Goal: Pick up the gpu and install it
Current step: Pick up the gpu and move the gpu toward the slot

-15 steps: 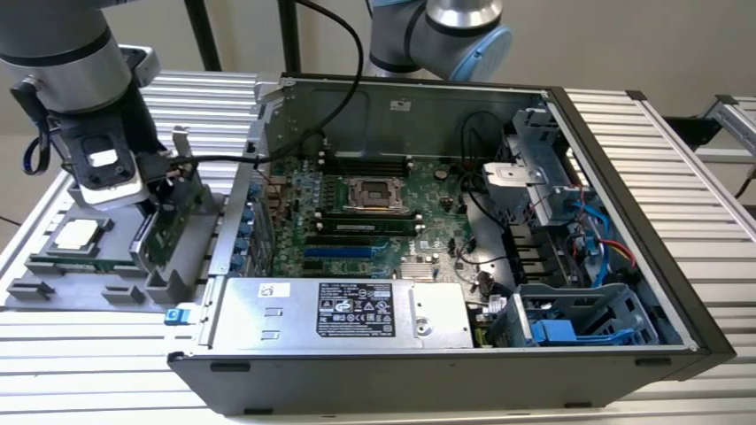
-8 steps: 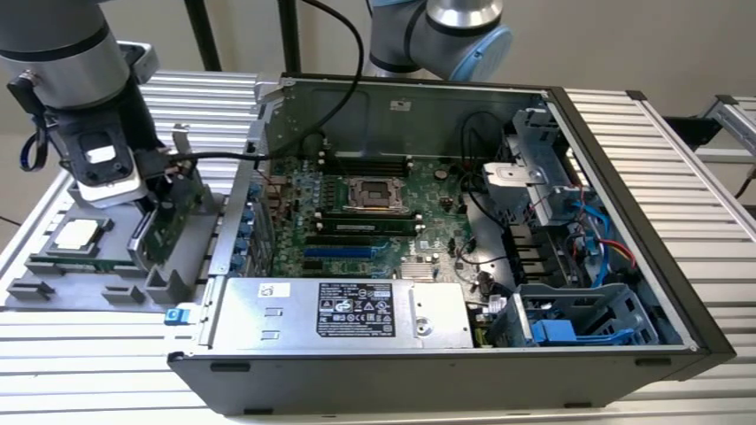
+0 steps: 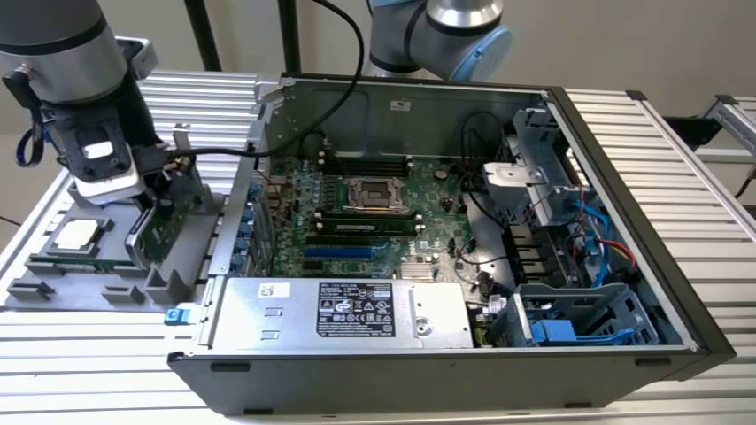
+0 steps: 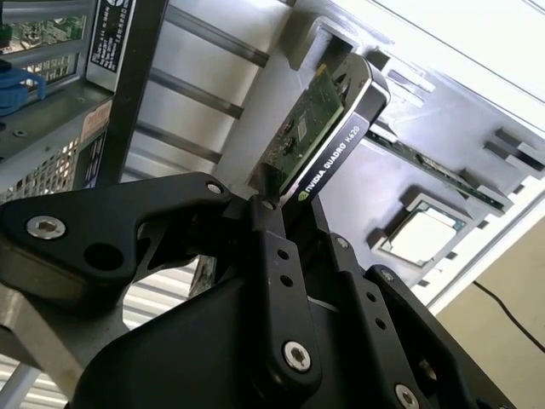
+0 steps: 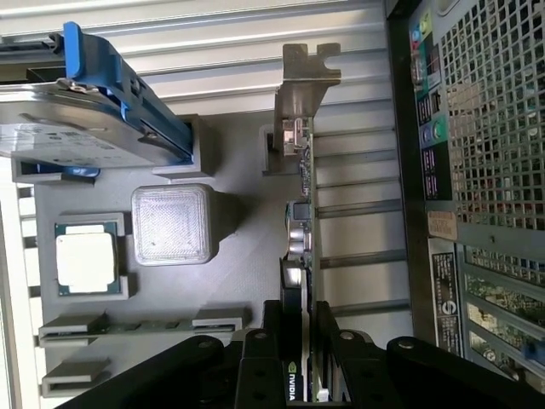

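Note:
The gpu is a green card with a black cooler and a silver end bracket. It stands on edge in the grey parts tray, at the exterior view's left, beside the open computer case. My gripper reaches down over the tray and is shut on the card's upper edge. In the first wrist view the black fingers press on both faces of the gpu. The second wrist view shows my gripper clamped on the gpu at its cooler end.
The tray also holds a silver hard drive with blue rails, a processor chip, a pale square block and a memory stick. Inside the case lie the motherboard, blue expansion slots and the power supply.

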`<state>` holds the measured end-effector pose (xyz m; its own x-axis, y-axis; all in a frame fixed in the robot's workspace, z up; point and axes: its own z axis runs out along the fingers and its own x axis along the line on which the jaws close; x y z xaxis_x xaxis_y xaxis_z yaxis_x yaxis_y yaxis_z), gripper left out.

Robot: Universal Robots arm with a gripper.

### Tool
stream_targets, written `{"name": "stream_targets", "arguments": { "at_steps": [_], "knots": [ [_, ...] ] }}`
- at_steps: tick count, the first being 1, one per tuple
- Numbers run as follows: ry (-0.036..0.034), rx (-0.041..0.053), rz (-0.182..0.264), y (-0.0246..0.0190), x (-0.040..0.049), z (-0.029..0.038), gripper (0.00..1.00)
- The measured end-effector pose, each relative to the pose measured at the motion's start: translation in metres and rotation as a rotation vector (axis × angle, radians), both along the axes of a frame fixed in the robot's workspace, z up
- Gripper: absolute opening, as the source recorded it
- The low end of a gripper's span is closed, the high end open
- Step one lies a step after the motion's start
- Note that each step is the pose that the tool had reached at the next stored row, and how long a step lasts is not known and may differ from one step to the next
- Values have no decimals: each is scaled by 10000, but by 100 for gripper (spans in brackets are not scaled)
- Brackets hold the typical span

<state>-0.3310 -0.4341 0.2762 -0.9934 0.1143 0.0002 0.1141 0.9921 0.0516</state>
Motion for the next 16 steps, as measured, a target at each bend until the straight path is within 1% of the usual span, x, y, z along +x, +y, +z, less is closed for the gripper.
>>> {"name": "stream_targets", "arguments": {
  "at_steps": [14,15,16],
  "knots": [
    [1,-1,0,0,0,6,0],
    [0,5,1,-1,0,6,0],
    [4,47,3,-2,0,8,0]
  ]
}}
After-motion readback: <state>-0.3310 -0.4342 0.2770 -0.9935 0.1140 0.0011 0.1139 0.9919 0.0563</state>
